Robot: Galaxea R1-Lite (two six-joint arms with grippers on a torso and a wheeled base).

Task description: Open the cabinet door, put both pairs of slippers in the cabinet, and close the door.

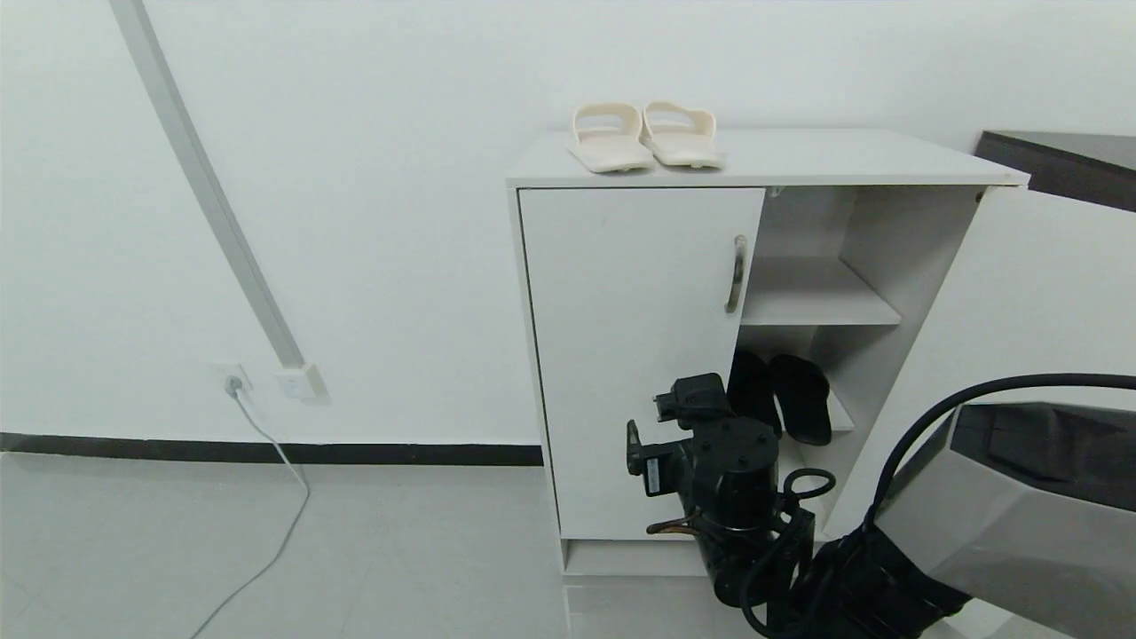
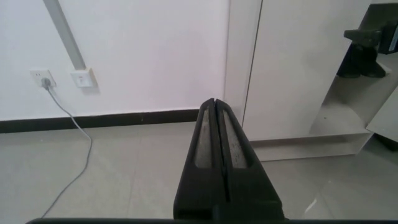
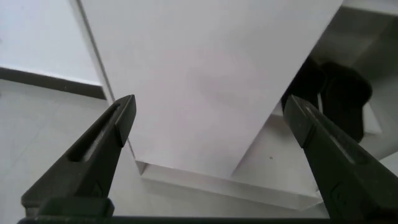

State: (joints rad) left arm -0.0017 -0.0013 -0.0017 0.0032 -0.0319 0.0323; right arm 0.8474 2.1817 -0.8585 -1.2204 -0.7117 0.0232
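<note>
Low inside the cabinet (image 1: 639, 355), black slippers (image 1: 790, 399), just beyond and to the right of the wide-open right gripper (image 3: 210, 106); beige slippers (image 1: 646, 135) on the cabinet top, high above it; right door (image 1: 1021, 302) swung open; left gripper (image 2: 214, 109) closed and empty, off to the cabinet's left.

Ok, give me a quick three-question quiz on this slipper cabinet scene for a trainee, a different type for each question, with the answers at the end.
1. True or false: the cream slippers are inside the cabinet.
2. Multiple choice: where are the black slippers? A, on the floor. B, inside the cabinet. C, on top of the cabinet.
3. Fill in the blank: the left gripper is shut, while the right gripper is ____.

Key:
1. False, they sit on top of it.
2. B.
3. Open.
</note>
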